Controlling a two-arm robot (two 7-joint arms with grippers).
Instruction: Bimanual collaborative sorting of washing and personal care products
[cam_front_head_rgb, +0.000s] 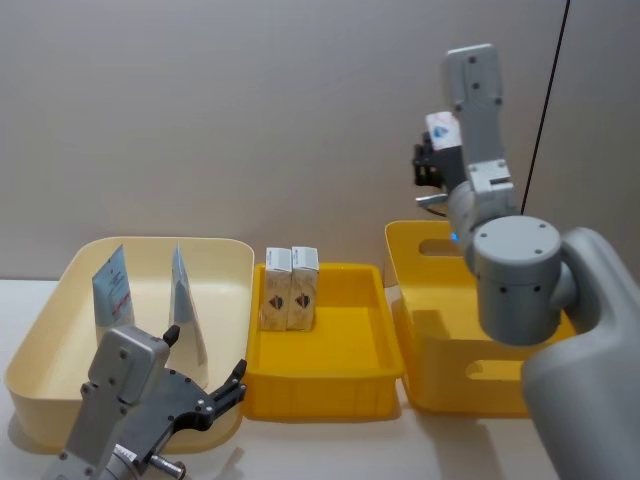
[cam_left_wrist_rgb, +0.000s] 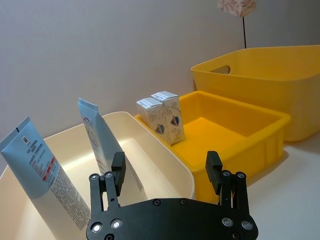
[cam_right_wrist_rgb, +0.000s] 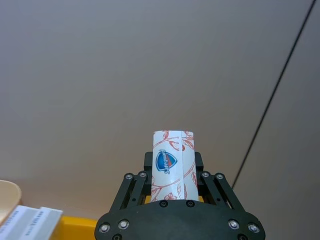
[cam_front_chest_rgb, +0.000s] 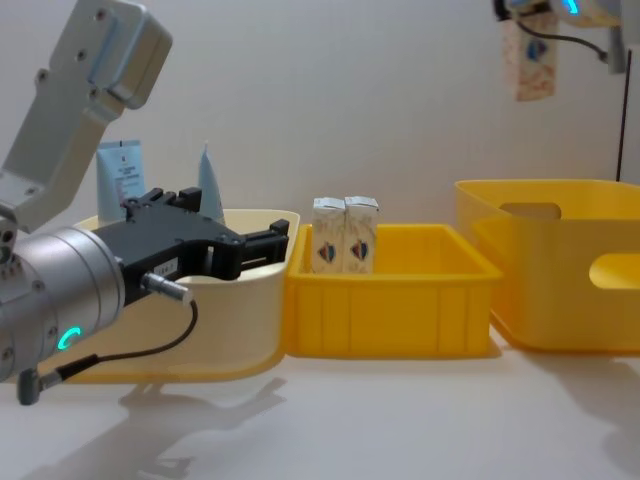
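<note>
Black fingers of the left tool (cam_left_wrist_rgb: 166, 172) stand wide apart, with nothing between them. This tool hangs to the near left of the shallow yellow tray (cam_front_head_rgb: 320, 398), over the near rim of the cream bin (cam_front_head_rgb: 55, 300). The cream bin stands on the desk (cam_front_chest_rgb: 400, 420), just beside the tray's left wall. Inside it stand two light-blue-and-white tubes with the crimped ends up: the first tube (cam_front_head_rgb: 113, 285) is farther from the tray and the second tube (cam_front_head_rgb: 186, 300) is nearer to it. In the tray's far left corner the two cartons (cam_front_head_rgb: 291, 288) stand upright, side by side and touching. The deep yellow bin (cam_front_head_rgb: 440, 385) stands just beside the tray's right wall. High above, beyond the tray's far right corner, the right tool (cam_right_wrist_rgb: 172, 167) is closed on the third carton (cam_right_wrist_rgb: 172, 157), white with a blue shield and red leaves.
</note>
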